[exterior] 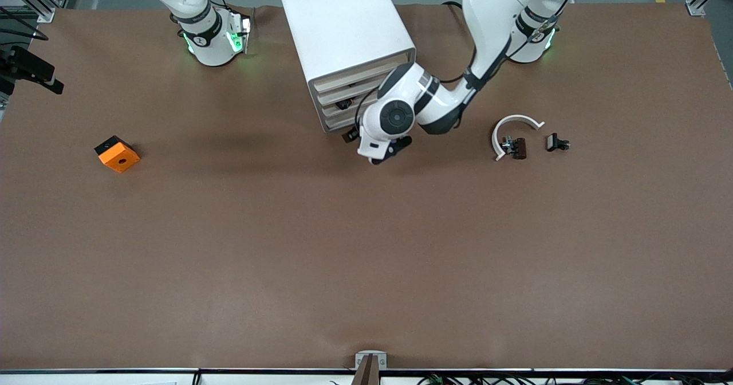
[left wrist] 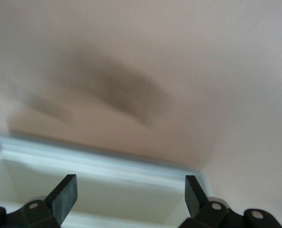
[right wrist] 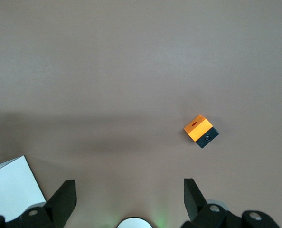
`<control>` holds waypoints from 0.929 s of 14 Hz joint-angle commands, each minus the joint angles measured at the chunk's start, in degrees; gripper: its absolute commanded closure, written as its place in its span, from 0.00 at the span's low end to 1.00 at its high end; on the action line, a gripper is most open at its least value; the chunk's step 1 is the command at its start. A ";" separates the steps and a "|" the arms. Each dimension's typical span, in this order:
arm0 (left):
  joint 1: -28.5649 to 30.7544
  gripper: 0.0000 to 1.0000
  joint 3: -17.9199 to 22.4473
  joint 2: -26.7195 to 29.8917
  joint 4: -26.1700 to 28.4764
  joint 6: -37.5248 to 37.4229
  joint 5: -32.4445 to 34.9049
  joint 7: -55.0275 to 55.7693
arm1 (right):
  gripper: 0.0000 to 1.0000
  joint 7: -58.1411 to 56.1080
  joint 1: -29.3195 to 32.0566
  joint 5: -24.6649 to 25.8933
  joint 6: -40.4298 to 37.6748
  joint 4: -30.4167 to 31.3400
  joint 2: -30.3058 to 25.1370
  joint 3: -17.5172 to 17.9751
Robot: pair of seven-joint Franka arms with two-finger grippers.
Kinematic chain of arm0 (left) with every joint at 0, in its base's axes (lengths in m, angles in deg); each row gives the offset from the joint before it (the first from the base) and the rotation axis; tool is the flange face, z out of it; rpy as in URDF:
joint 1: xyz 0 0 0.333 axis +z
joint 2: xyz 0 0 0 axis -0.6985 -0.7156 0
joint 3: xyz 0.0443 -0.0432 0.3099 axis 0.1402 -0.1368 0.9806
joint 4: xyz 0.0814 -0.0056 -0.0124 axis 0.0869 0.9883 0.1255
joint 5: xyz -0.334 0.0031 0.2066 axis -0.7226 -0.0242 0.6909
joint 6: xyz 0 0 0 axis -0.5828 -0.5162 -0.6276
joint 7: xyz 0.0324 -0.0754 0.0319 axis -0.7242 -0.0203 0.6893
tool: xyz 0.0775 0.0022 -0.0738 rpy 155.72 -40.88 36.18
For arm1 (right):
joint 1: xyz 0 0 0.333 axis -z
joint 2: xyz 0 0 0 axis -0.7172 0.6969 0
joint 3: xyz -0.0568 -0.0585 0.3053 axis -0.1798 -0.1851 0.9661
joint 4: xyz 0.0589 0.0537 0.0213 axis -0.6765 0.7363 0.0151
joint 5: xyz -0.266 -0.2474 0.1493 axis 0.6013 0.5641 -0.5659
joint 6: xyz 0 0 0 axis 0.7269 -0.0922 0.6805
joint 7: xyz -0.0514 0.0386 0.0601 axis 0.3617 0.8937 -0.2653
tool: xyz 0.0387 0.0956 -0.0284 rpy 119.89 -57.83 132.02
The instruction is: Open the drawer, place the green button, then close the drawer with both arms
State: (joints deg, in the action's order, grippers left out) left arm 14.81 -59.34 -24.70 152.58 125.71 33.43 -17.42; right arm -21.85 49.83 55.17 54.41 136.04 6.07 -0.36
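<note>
**Op A:** Starting with the big stuff: from my screen the table [exterior: 366,259] is brown all over, and the white cabinet [exterior: 349,35] stands between the two arm bases, its four drawer fronts facing the front camera. My left arm [exterior: 487,41] reaches in from its base and bends down right at those fronts.

**Op B:** And the left gripper [left wrist: 130,197]?

**Op A:** Fingers spread wide, nothing between them. Its wrist view looks straight at a white drawer [left wrist: 98,185] front just under the fingertips (which of the four, I cannot tell). The drawer looks shut.

**Op B:** My right gripper [right wrist: 130,199] waits up high, fingers apart too, holding nothing. Well ahead of its fingertips lies the orange block [right wrist: 198,127], near the right arm's end of the table.

**Op A:** The button: I believe it is the small dark part [exterior: 556,142], on the table well away from my gripper toward the left arm's end. I cannot make out a green cap. Just beside it sits the brown part with the white curved strip [exterior: 513,138].
</note>
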 commanded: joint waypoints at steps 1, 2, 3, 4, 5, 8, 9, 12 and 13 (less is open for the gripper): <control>5.31 0.00 -0.18 0.75 -3.51 -1.26 5.72 -4.19 | 0.00 1.34 1.53 0.11 -0.86 -0.52 -0.70 1.70; 7.50 0.00 -0.27 1.01 -4.13 -1.26 7.48 -6.29 | 0.00 0.99 1.61 0.11 -0.86 -0.69 -0.70 1.61; 9.26 0.00 -0.27 1.54 -4.13 -1.34 8.80 -8.40 | 0.00 0.81 1.53 0.28 -0.77 -0.95 -0.70 1.61; 11.63 0.00 -0.36 2.85 -3.96 -1.61 9.95 -11.03 | 0.00 0.72 1.27 1.41 -0.68 -1.39 -0.70 1.70; 13.22 0.00 -0.27 4.51 -3.52 -1.87 10.48 -13.32 | 0.00 0.64 0.83 2.73 -0.68 -1.66 -0.70 1.70; 19.02 0.00 -0.27 10.66 0.16 -2.66 13.81 -23.33 | 0.00 0.55 0.74 2.92 -0.68 -1.66 -0.70 1.61; 20.34 0.00 -0.27 13.12 1.74 -2.75 15.39 -26.67 | 0.00 0.63 0.74 2.83 -0.51 -1.75 -0.70 1.61; 25.61 0.00 -0.27 19.27 7.45 -2.66 19.87 -34.76 | 0.00 0.72 0.82 2.22 -0.68 -1.75 -0.70 1.44; 27.80 0.00 -0.36 21.90 9.56 -2.66 21.55 -38.27 | 0.00 1.16 0.82 2.13 -0.77 -1.75 -0.70 1.44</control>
State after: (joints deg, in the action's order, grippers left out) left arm 39.31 -59.21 -9.34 155.70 122.70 52.22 -50.71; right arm -21.34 49.87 56.94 54.33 134.54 6.00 0.44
